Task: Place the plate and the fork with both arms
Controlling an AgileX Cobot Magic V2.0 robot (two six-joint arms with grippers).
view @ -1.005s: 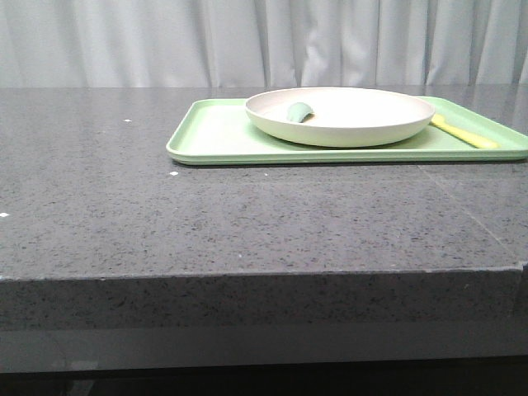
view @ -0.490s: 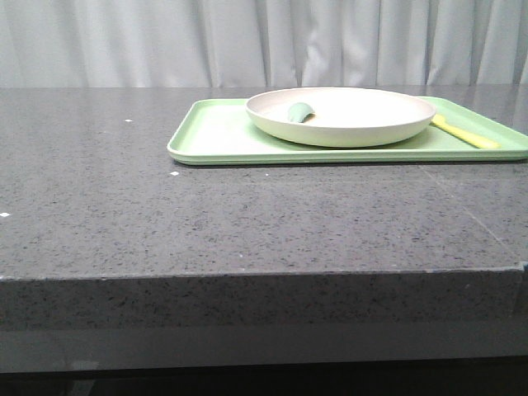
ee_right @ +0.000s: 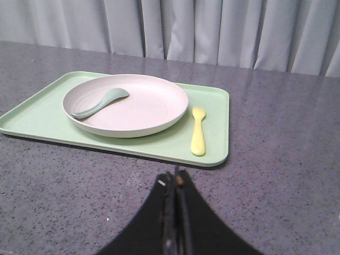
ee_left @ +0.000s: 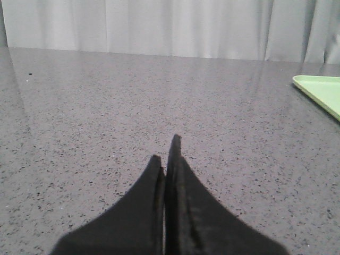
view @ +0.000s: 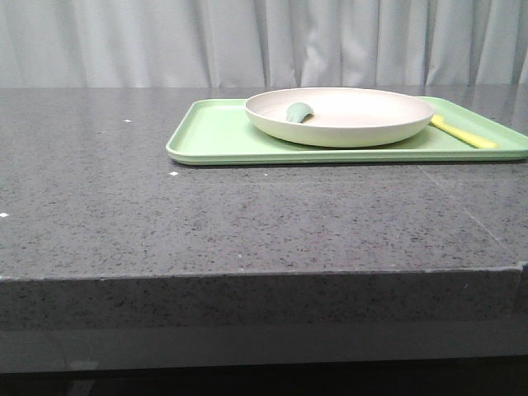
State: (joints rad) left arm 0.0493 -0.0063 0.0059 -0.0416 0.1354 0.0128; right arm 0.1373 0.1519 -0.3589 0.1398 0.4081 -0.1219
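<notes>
Black fingers pressed tip to tip are what I get from both wrist cameras. On my left gripper the jaws are closed with nothing between them, hanging low over bare speckled grey stone table; only a corner of the light green tray shows at the edge of that view, well apart from the fingertips. My right gripper is likewise closed on nothing, the tips meeting just short of the tray's near rim, not touching it. Neither arm appears in the front view.

Moving outward, the tray lies flat on the table, on the right half and toward the far side. The cream-white plate sits on the tray, upright and level, covering the middle and leaving bare tray to its left. Inside the plate lies a teal-green spoon, its handle running toward the plate's rim.

The pale yellow fork lies flat on the tray just beside the plate's right edge, apart from it. Its long axis runs near to far along the tray's short side, tines pointing away from the robot and handle end toward the near rim. From the front, the fork shows only partly behind the plate.
</notes>
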